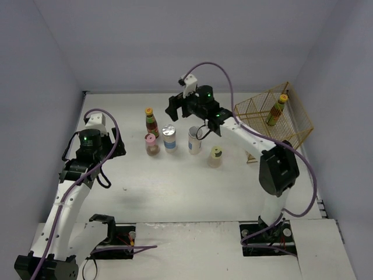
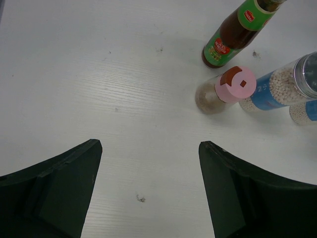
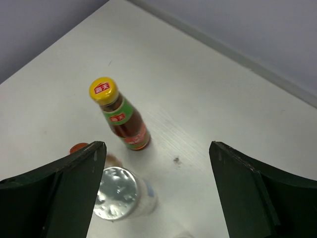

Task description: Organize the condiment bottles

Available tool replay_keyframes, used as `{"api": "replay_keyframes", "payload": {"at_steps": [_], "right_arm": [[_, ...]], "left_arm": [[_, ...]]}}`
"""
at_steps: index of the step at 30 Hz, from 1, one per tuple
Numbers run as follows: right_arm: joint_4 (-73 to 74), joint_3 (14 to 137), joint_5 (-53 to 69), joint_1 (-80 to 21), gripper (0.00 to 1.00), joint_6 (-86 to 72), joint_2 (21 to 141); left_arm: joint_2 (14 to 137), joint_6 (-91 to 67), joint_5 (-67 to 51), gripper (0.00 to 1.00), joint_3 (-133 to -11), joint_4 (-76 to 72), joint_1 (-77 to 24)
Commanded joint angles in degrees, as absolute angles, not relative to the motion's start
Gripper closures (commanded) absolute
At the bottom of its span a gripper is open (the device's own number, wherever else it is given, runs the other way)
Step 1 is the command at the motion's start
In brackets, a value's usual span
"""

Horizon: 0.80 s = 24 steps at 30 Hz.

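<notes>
Five condiment bottles cluster mid-tabletop (image 1: 175, 192): slim dark yellow-capped sauce bottle (image 3: 121, 116), pink-lidded brown jar (image 2: 225, 91), two silver-lidded blue-labelled jars (image 1: 169, 137), pale yellow-green-lidded jar (image 1: 215, 156). A second sauce bottle (image 1: 277, 111) leans inside the gold wire basket (image 1: 300, 133) near the right wall. The right gripper (image 3: 154, 163) hovers above the cluster, jaws released, probably choosing. The left gripper (image 2: 150, 153), jaws also released, has bare tabletop around it.

White arms (image 1: 65, 205), black joints (image 1: 278, 169), purple cables (image 1: 205, 63)

Left wrist view: the top edge is cutting the cap off the sauce bottle (image 2: 232, 35), while the right edge is clipping a blue-labelled jar (image 2: 283, 85) and leaving only a sliver of a second jar (image 2: 303, 112). Right wrist view: a finger (image 3: 64, 191) of the right pincer (image 3: 156, 148) is hiding most of the pink-lidded jar (image 3: 79, 148).
</notes>
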<state>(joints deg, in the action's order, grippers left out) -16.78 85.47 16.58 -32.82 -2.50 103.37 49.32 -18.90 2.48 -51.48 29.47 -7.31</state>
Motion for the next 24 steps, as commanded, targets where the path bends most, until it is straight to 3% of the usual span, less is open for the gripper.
{"api": "replay_keyframes", "payload": {"at_steps": [1, 13, 19, 24], "right_arm": [[-24.69, 91.13, 20.91, -35.41, 0.12, -2.02, 106.86], [-26.37, 103.18, 24.43, -40.08, 0.11, -2.37, 121.37], [-26.63, 106.43, 24.26, -40.6, 0.21, -2.72, 125.33], [-26.81, 107.75, 23.91, -40.69, 0.37, -2.55, 127.26]], "left_arm": [[48.69, -19.42, 2.02, 0.2, -52.47, 26.1, -6.77], [48.6, -19.42, 1.76, 0.2, -52.47, 26.28, -6.86], [48.87, -19.42, 1.58, 0.2, -52.47, 26.19, -6.85], [48.95, -19.42, 1.41, 0.2, -52.47, 26.1, -6.86]]}}
